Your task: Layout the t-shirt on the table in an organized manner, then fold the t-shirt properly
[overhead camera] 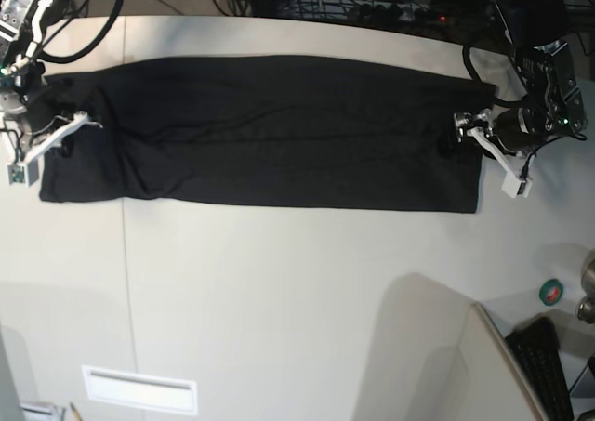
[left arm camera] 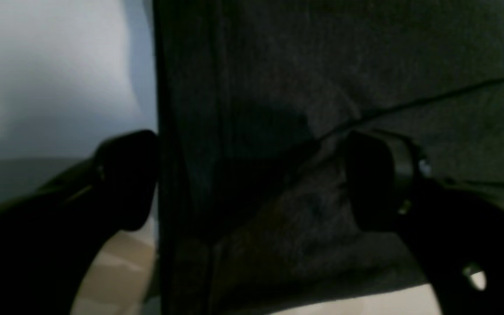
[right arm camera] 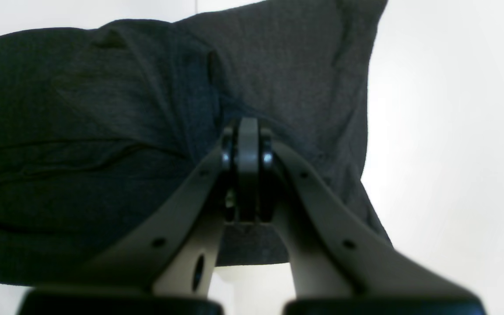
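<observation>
Black t-shirt (overhead camera: pixel 279 133) folded into a long band across the table (overhead camera: pixel 279 291).

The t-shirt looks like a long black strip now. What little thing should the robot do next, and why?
Probably the left gripper should close on the cloth. The t-shirt already lies stretched flat on the table, and the left gripper stands open at its end, while the right one is shut, empty, above the cloth. Gripping that end lets the left arm start the next fold.

Your base camera looked straight down from high above the wide off-white table (overhead camera: pixel 279 282), well back. Each wrist camera peered close along its own fingers at the large black cloth t-shirt (overhead camera: pixel 279 133), shared by all three.
</observation>
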Controlling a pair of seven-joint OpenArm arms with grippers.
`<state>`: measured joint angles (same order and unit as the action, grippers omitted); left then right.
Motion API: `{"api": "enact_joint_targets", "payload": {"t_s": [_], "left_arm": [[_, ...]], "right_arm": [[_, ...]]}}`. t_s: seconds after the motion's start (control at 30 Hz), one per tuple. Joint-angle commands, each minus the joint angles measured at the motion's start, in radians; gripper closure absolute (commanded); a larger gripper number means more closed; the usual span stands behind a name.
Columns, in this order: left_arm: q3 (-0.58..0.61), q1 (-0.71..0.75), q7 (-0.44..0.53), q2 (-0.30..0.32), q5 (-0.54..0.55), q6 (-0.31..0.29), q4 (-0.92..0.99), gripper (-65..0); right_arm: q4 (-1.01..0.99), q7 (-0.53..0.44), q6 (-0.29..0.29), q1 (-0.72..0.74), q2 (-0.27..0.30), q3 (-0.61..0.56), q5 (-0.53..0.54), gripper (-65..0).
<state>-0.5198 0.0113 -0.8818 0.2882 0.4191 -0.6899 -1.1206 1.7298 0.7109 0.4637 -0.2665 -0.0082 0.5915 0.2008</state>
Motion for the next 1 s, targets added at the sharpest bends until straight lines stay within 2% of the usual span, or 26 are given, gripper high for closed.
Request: {"api": "enact_joint_targets", "payload": {"t_s": [0.0, 0.1, 0.2, 0.23, 0.3, 0.43, 0.53, 0.63, 0.83, 0.9, 0.97], "left_arm": [[0.000, 0.002, -0.014, 0.016, -0.001, -0.008, -0.006, -54.6], [0.000, 0.000, -0.053, 0.018, -0.001, -0.008, 0.015, -33.9], [-0.003, -0.014, -0.046, 0.019, -0.002, -0.008, 0.103, -4.4], [-0.007, -0.024, -0.026, 0.019, -0.002, -0.008, 0.130, 0.0], [-0.010, -0.032, 0.036, 0.029, -0.002, -0.008, 0.185, 0.0], [-0.012, -0.053, 0.112, 0.088, 0.004, -0.008, 0.242, 0.0], [-0.012, -0.066, 0.125, 0.138, 0.004, -0.008, 0.238, 0.0], [-0.012, -0.053, 0.123, 0.168, 0.001, -0.008, 0.135, 0.0], [-0.003, 0.144, 0.120, 0.156, 0.004, -0.007, -0.210, 0.0], [0.000, 0.217, 0.120, 0.116, -0.001, 0.035, -0.336, 0.0], [0.007, 0.266, 0.108, 0.081, -0.001, 0.052, -0.441, 0.0]], "right_arm": [[0.022, -0.018, 0.007, 0.005, 0.009, 0.005, 0.004, 0.0], [0.022, -0.018, 0.008, 0.005, 0.009, 0.005, 0.004, 0.0], [0.022, -0.018, 0.008, 0.005, 0.009, 0.002, 0.004, 0.0], [0.022, -0.018, 0.008, 0.005, 0.009, 0.002, 0.004, 0.0], [0.022, -0.018, 0.008, 0.005, 0.009, 0.003, 0.004, 0.0], [0.022, -0.018, 0.010, -0.004, 0.009, 0.005, 0.004, 0.0], [0.022, -0.018, 0.010, -0.007, 0.009, 0.003, 0.004, 0.0], [0.022, -0.018, 0.010, -0.009, 0.009, 0.003, 0.004, 0.0], [0.022, -0.018, 0.010, -0.009, 0.009, 0.002, 0.004, 0.0], [0.022, -0.018, 0.010, -0.009, 0.009, 0.002, 0.004, 0.0], [0.022, -0.018, 0.010, -0.009, 0.009, 0.002, 0.004, 0.0]]}}
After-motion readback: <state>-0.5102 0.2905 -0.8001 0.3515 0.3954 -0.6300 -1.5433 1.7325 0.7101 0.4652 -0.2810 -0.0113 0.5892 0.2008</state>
